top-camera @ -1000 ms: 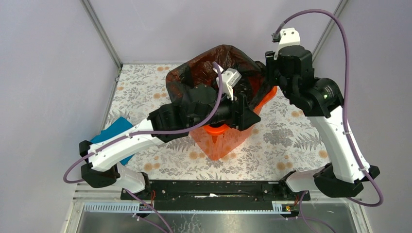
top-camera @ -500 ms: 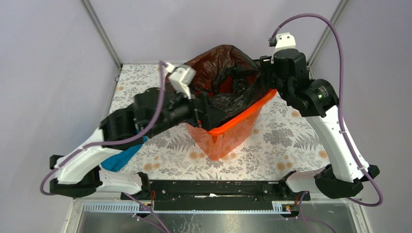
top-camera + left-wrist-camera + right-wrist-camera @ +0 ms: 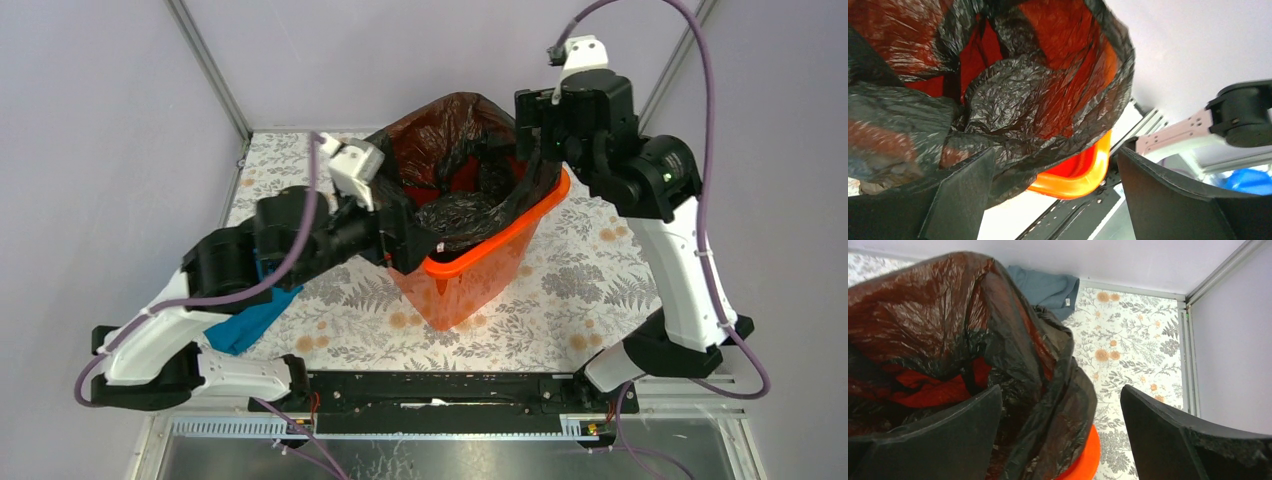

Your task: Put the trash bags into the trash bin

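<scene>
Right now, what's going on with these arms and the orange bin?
The robot is working a black trash bag into the orange trash bin. The bag sits in the bin's mouth, billowing above the rim. The left gripper and right gripper flank it, both open, holding nothing.

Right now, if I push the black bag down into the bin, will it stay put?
Probably floppy: the trash bag is crumpled, billowing above the trash bin. Likely light, so it may puff back up. Its glossy film looks slippery.
</scene>
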Available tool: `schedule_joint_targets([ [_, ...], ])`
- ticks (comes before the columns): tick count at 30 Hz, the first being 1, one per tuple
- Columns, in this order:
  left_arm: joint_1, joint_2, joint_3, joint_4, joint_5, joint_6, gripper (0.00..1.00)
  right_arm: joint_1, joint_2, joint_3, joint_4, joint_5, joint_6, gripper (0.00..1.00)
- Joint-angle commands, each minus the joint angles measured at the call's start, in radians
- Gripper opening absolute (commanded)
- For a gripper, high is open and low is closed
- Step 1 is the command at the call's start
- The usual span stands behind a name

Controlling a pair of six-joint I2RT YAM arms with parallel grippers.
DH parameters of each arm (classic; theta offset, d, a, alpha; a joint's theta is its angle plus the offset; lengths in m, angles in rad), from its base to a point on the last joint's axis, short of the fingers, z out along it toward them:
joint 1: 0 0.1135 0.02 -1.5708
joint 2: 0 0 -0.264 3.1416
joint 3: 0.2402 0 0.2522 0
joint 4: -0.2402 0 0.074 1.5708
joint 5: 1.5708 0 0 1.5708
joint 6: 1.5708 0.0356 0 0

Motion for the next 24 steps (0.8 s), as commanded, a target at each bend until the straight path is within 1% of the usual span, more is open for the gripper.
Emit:
schedule_joint_targets([
  [1, -0.003, 0.044, 0.002, -0.008, 0.024, 0.042, 0.92, 0.046, 0.075, 0.059, -0.11, 0.096, 0.012, 0.9],
  [2, -0.003, 0.044, -0.002, -0.008, 0.022, 0.041, 0.9, 0.048, 0.073, 0.05, -0.111, 0.122, 0.014, 0.86],
  [6, -0.003, 0.033, -0.013, -0.005, 0.02, 0.035, 0.8, 0.048, 0.041, -0.014, -0.082, 0.157, 0.014, 0.62],
  [7, -0.003, 0.03, -0.015, -0.004, 0.025, 0.032, 0.78, 0.048, 0.036, -0.022, -0.077, 0.157, 0.013, 0.58],
  [12, -0.003, 0.025, -0.008, -0.003, 0.043, 0.033, 0.71, 0.047, 0.044, -0.036, -0.078, 0.153, 0.019, 0.44],
  [18, -0.003, 0.023, 0.013, -0.003, 0.074, 0.044, 0.69, 0.048, 0.033, -0.028, -0.08, 0.16, 0.031, 0.1],
  [20, -0.003, 0.026, 0.022, -0.003, 0.078, 0.05, 0.72, 0.048, 0.019, -0.037, -0.078, 0.169, 0.033, 0.0],
  [22, -0.003, 0.027, 0.035, -0.005, 0.069, 0.053, 0.77, 0.048, 0.0, -0.052, -0.075, 0.175, 0.034, 0.0],
  [24, -0.003, 0.027, 0.052, -0.017, 0.034, 0.045, 0.79, 0.048, -0.023, -0.075, -0.069, 0.178, 0.034, 0.0],
])
